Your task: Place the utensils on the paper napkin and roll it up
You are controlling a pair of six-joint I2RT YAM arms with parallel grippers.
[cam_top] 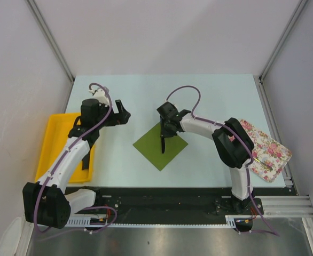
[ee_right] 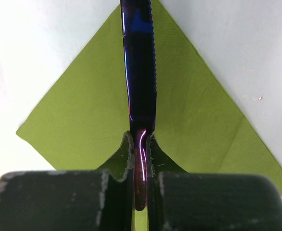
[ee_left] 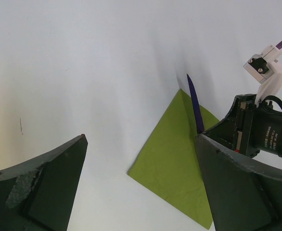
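Pale tabletop (cam_top: pixel 210 96) boxed in by plain grey walls, pretty bare setup. Off to the left-arm side there's a yellow tray (cam_top: pixel 52 144), and way out past the right arm's elbow a floral cloth (cam_top: pixel 266 146) with what looks like a slim gold piece on it, too small to be sure.

The paper napkin (cam_top: pixel 155 152) sits mid-table turned like a diamond, straight under the right gripper (cam_top: pixel 164 136). That one is clenched on the handle of a dark blue-purple knife (cam_top: pixel 162 144), and the wrist view shows the fingers (ee_right: pixel 126 154) pinching it tight.

The bit that matters: the blade sticks straight out ahead of the fingers and its long axis runs right along the napkin's corner-to-corner diagonal. So I'd guess lowering and letting go is all that's left for this piece. Can't tell if the blade is touching the paper yet.

The left gripper (cam_top: pixel 122 113) hangs spread wide with nothing in it, napkin just ahead and off to its right-finger side.
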